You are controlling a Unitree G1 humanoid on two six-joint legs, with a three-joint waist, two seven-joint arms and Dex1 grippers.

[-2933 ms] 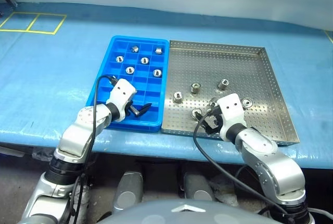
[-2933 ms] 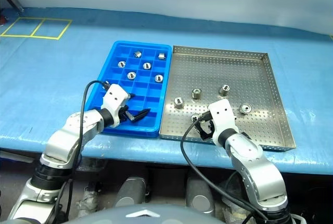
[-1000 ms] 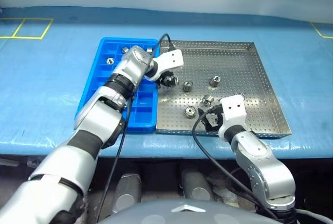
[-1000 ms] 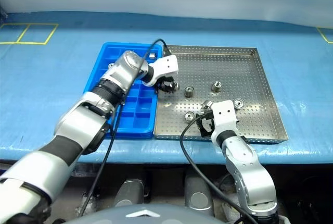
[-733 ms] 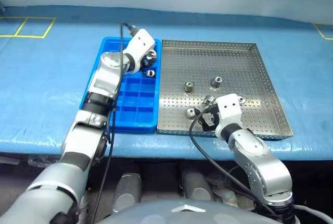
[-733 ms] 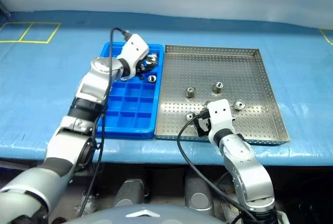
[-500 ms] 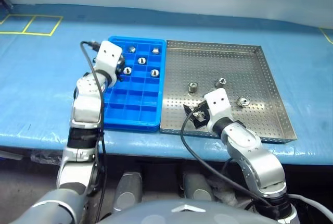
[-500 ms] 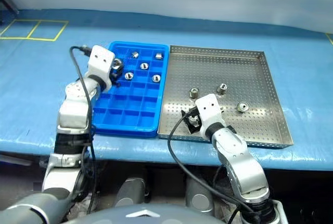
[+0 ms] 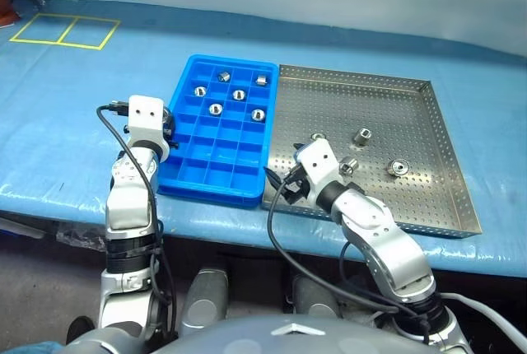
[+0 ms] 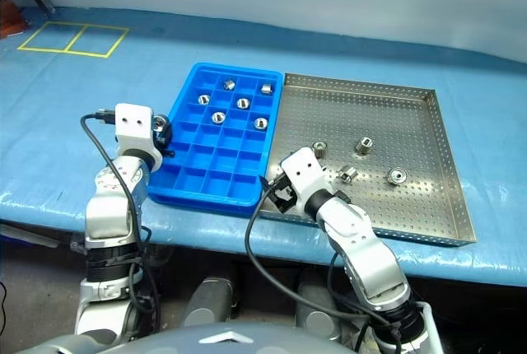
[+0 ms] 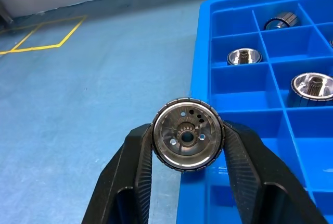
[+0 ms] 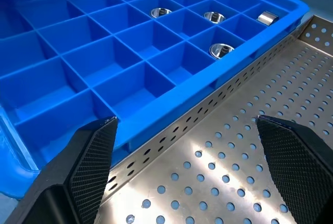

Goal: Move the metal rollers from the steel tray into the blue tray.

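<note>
The left gripper [image 11: 186, 146] hangs just outside the left edge of the blue tray [image 9: 216, 174], its jaws pinching a metal roller [image 11: 187, 133] by its ribbed outer rim, so the roller's round face with the small toothed centre hole looks back at the wrist camera. That held roller is above the blue-covered bench [image 9: 66, 123], right beside the tray's left wall and not inside any compartment. In the blue tray, six rollers lie one to a compartment in the far rows: one near the far edge [image 9: 224, 76], one at the far right corner area [image 9: 261, 80], one toward the left [image 9: 199, 90], one in the middle [image 9: 239, 95], one below it [image 9: 215, 109] and another on the right column [image 9: 258, 114], which makes six in all; the near rows of compartments hold nothing. The right gripper [image 12: 187, 146] is at the near left corner of the steel tray [image 9: 428, 123], over the seam where the two trays meet, with its jaws spread wide and nothing between them. Rollers left on the perforated steel floor: one [image 9: 316, 137] just past the right wrist, one [image 9: 348, 165] beside that arm, one upright [image 9: 363, 134] farther in, and a flat-lying one [image 9: 399, 168] toward the right. Yellow tape squares [image 9: 66, 31] mark the bench at its far left.
</note>
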